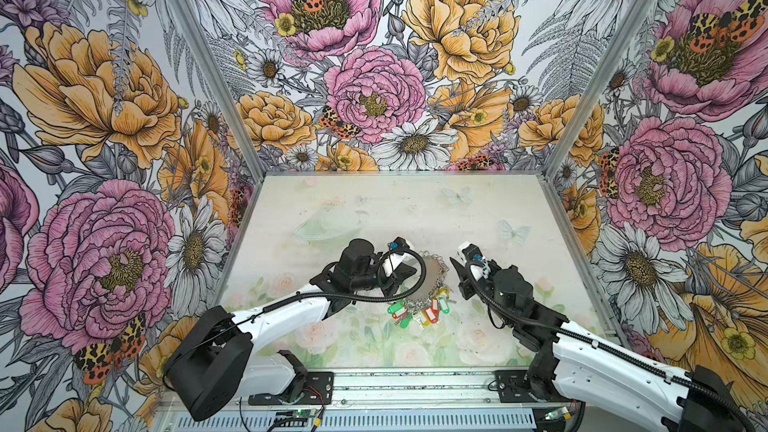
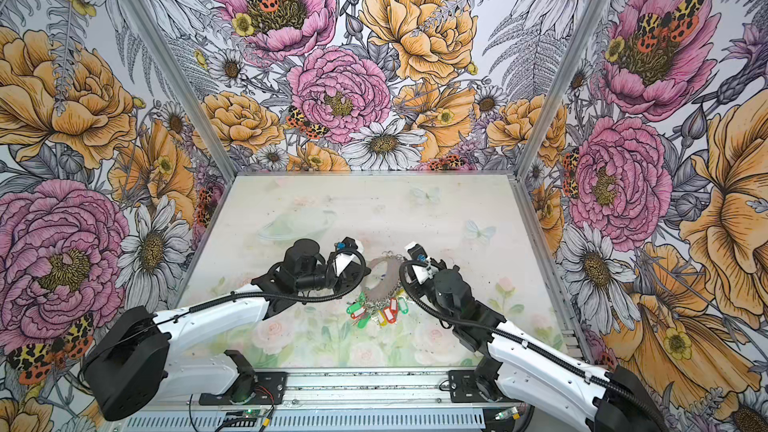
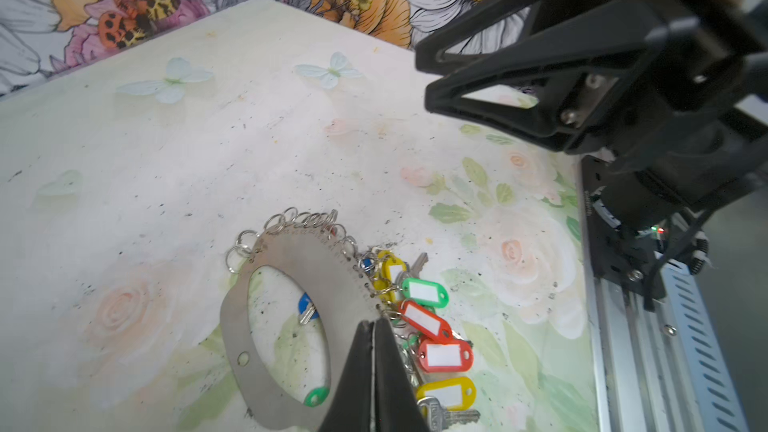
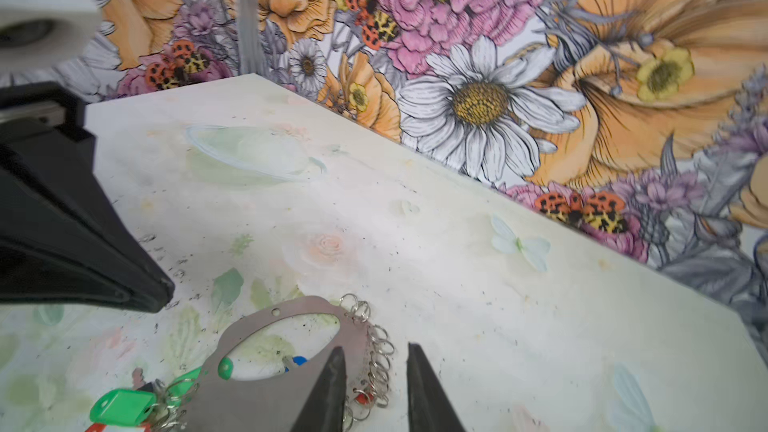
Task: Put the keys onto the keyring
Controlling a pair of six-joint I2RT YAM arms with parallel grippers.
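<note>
The keyring (image 3: 291, 259) is a flat grey metal plate with an oval hole, lying flat mid-table in both top views (image 1: 432, 280) (image 2: 384, 282). Small silver split rings (image 4: 380, 361) line its edge. The keys with red tags (image 3: 424, 320) lie in a bunch of coloured tags at the plate's near edge. My left gripper (image 3: 372, 322) is shut, its tips over the plate's edge beside that bunch, with nothing visible between them. My right gripper (image 4: 376, 353) is slightly open, well above and to the right of the ringed edge, where a bit of red (image 4: 363, 397) shows among the rings.
Green (image 3: 424, 292), yellow (image 3: 446, 394) and blue (image 3: 307, 305) tags and a silver key (image 3: 451, 415) crowd the bunch. Flowered walls (image 1: 124, 160) close in the table's back and sides, and a metal rail (image 1: 415, 384) runs along its front.
</note>
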